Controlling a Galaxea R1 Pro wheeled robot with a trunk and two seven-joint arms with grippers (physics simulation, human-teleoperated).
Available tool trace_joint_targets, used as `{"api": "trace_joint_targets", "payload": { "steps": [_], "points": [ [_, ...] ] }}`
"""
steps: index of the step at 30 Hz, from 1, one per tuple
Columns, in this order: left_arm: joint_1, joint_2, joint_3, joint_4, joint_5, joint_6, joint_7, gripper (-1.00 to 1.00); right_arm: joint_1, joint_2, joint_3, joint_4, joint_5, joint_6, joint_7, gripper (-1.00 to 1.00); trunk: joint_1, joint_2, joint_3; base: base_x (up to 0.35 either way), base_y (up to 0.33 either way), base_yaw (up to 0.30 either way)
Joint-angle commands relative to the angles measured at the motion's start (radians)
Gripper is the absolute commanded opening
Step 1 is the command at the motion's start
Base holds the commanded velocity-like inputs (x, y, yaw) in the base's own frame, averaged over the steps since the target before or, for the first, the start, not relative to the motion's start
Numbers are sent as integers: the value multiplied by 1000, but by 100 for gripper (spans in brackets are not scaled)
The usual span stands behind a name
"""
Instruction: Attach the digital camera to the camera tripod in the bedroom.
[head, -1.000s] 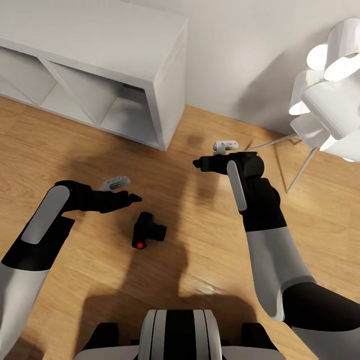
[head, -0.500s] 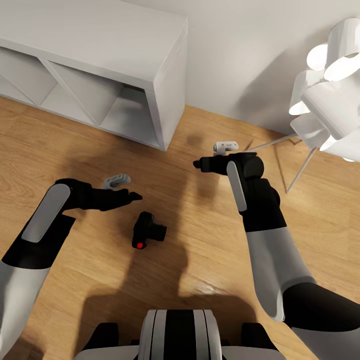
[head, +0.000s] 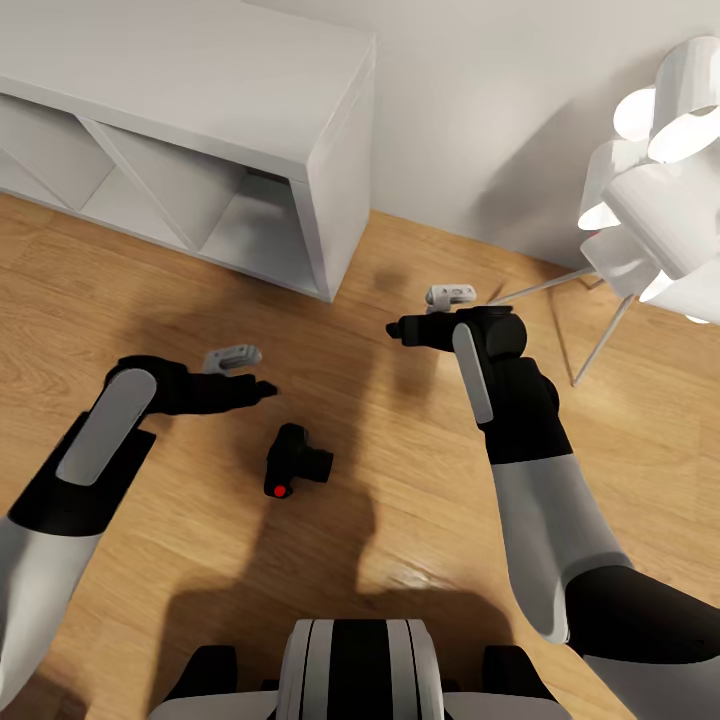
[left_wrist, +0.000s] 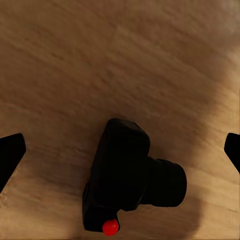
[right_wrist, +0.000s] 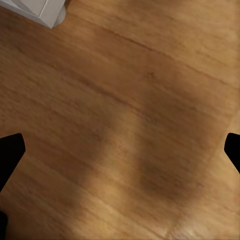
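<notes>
lower the wide-open left tool (head: 262, 390) squarely over the digital camera (head: 293, 460) on the floor (head: 420, 520), jaws straddling its body.

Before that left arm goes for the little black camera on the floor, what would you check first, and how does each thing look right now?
1. Digital camera lies free on the wood floor: ok.
2. Left gripper open, fingertips wide apart in the left wrist view: ok.
3. Left gripper centred over the camera: not ok, the camera sits off-centre in the wrist view.
4. Right gripper away from the camera: ok.
5. Tripod ready: cannot tell.
</notes>
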Motion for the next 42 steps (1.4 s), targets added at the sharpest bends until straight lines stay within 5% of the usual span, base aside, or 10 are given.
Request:
{"api": "trace_joint_targets", "payload": {
  "steps": [1, 17, 23, 25, 26, 28, 29, 31, 35, 42],
  "points": [
    [-1, 0, -6, 1, -19, 1, 4, 100, 0, 0, 0, 0, -4, 4, -1, 100, 0, 0, -1, 0, 0, 0],
    [-3, -6, -38, 31, -253, 1, -202, 100, 0, 0, 0, 1, -4, 4, -1, 100, 0, 0, -1, 0, 0, 0],
    [-5, -6, -99, 32, -393, -2, -278, 100, 0, 0, 0, 1, -4, 4, -1, 100, 0, 0, -1, 0, 0, 0],
    [-11, -6, -134, 33, -480, -3, -308, 100, 0, 0, 0, 1, -4, 4, -1, 100, 0, 0, -1, 0, 0, 0],
    [-11, -6, -134, 33, -480, -3, -308, 100, 0, 0, 0, 1, -4, 4, -1, 100, 0, 0, -1, 0, 0, 0],
    [-20, -6, -176, 32, -574, -3, -338, 100, 0, 0, 0, 1, -4, 4, -2, 100, 0, 0, -1, 0, 0, 0],
    [-20, -6, -176, 32, -574, -3, -338, 100, 0, 0, 0, 1, -4, 4, -2, 100, 0, 0, -1, 0, 0, 0],
    [-31, -3, -224, 29, -674, -2, -370, 100, 0, 0, 0, 1, -4, 4, -1, 100, 0, 0, -1, 0, 0, 0],
    [-47, 1, -285, 22, -794, 1, -418, 100, 0, 0, 0, 1, -4, 4, -1, 100, 0, 0, -1, 0, 0, 0],
    [-63, 10, -359, 17, -886, 1, -489, 100, 0, 0, 0, 1, -4, 4, -1, 100, 0, 0, -1, 0, 0, 0]
  ]
}}
